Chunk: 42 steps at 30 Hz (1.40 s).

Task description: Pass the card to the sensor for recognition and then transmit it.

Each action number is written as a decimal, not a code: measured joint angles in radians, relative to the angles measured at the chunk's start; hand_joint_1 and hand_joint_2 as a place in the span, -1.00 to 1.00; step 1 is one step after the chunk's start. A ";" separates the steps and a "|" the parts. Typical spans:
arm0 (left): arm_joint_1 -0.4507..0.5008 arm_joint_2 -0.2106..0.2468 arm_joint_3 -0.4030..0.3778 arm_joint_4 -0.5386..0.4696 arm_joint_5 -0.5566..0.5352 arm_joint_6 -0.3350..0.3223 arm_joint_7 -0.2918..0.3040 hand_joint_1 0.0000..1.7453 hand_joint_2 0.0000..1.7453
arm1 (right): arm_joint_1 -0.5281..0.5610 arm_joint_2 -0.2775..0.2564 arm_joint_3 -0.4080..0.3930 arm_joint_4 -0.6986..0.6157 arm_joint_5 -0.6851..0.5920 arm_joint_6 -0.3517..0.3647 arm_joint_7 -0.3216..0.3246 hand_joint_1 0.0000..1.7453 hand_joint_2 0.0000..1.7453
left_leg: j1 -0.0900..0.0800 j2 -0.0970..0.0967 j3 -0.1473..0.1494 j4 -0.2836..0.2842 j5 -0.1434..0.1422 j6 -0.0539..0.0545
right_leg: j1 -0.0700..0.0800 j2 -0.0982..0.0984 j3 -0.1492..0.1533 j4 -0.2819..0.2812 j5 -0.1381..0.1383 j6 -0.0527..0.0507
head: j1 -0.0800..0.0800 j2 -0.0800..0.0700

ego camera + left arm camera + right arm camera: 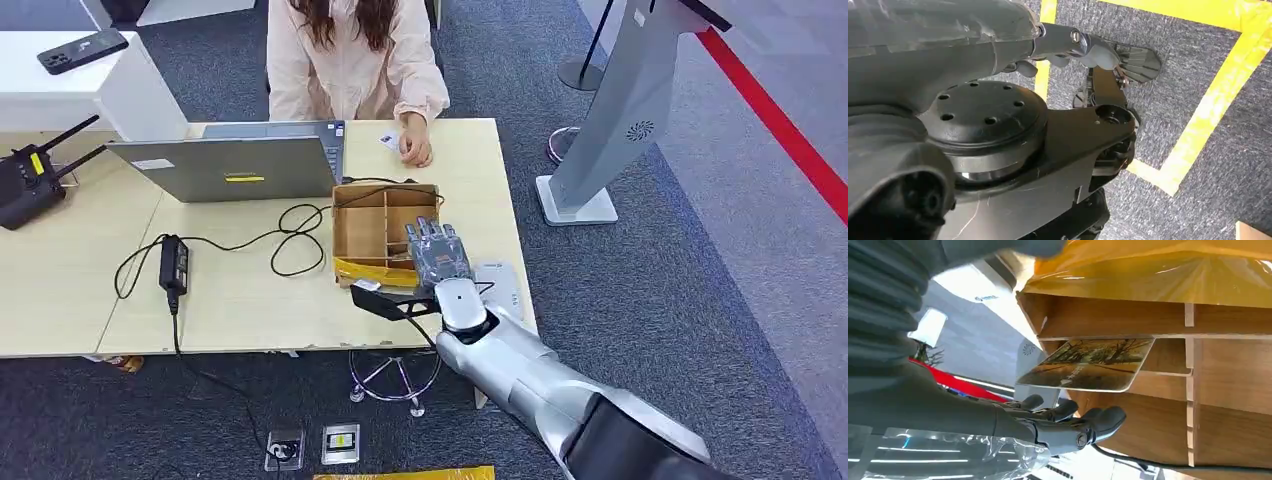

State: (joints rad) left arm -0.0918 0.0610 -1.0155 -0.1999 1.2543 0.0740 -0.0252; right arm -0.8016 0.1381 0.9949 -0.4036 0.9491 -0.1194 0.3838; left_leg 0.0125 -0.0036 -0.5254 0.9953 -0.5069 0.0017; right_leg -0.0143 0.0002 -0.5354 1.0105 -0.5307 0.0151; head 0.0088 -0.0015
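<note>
Likely risk: fingers [1068, 425] could knock the printed landscape card [1088, 365] flat or jam it vs. a divider of the brown compartmented cardboard box [385, 225], since card leaned loose inside the box w/ one edge up. Right hand [437, 258] hovered over box's near side, palm down, fingers spread apart & holding nothing, not touching card. Left hand [1108, 52] hung by the floor, far from box; it was open, holding nothing.

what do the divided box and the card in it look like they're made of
Box: likely thin plywood or stiff board, matte brown, with slotted dividers showing edge joints. Card: probably plastic, semi-gloss, rounded corners, printed tree scene with a white border.
</note>
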 joint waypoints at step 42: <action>0.000 0.000 -0.016 0.000 -0.005 0.001 0.010 -1.00 -1.00 | -0.012 0.000 0.000 0.000 -0.040 -0.040 -0.016 1.00 1.00 | 0.000 0.000 0.001 0.000 0.000 0.000 | 0.000 0.001 0.000 0.001 0.000 0.000 | 0.000 0.000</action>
State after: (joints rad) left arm -0.0920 0.0610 -1.0319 -0.1999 1.2493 0.0748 -0.0156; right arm -0.8139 0.1377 0.9953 -0.4036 0.9087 -0.1594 0.3673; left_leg 0.0125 -0.0035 -0.5248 0.9954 -0.5068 0.0016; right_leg -0.0143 0.0008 -0.5353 1.0112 -0.5307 0.0150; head 0.0088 -0.0015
